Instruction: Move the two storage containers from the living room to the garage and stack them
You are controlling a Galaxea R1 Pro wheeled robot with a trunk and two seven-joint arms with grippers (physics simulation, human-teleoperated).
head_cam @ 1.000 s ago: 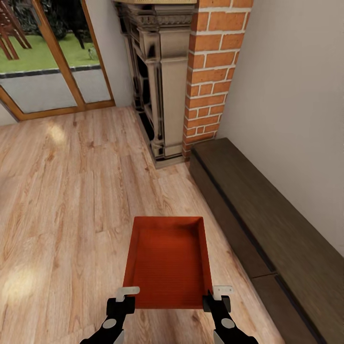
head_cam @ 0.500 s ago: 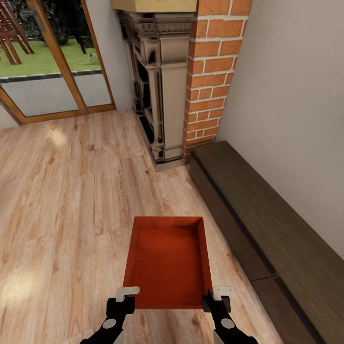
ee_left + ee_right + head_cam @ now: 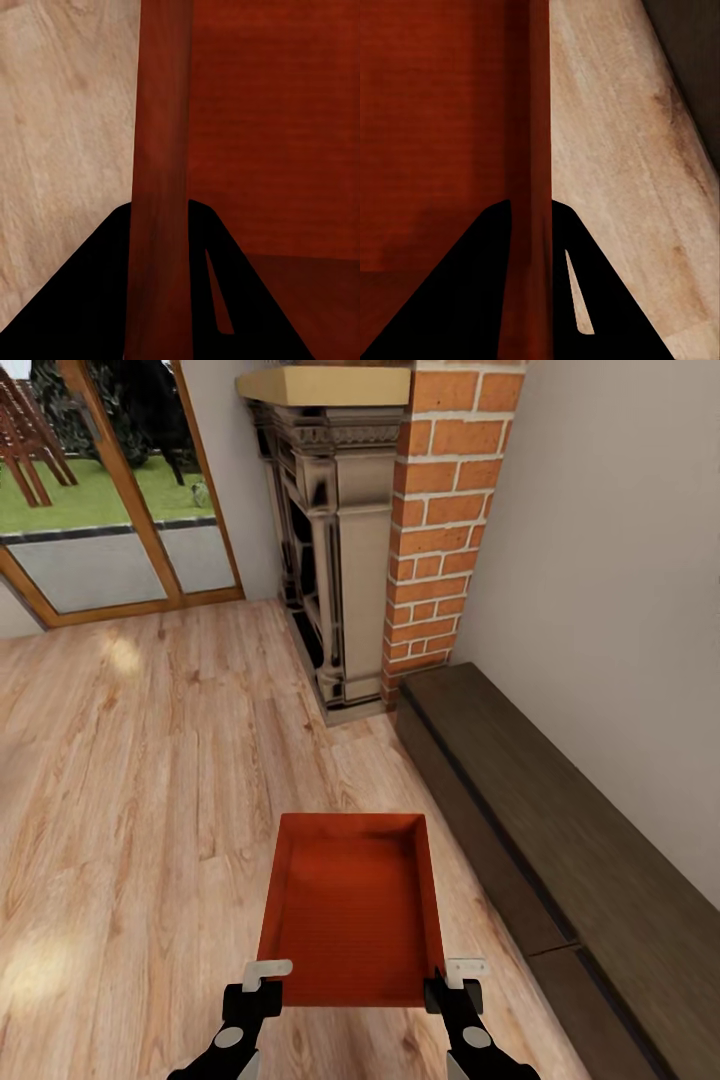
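Orange-red bin (image 3: 350,905) held level above the wood-plank floor (image 3: 130,780), near side of the brick fireplace (image 3: 435,530). Left tool (image 3: 268,970) pinches the bin's left wall (image 3: 159,180); right tool (image 3: 466,967) pinches its right wall (image 3: 531,150). Dark low bench (image 3: 560,840) runs along the wall beside the fireplace.
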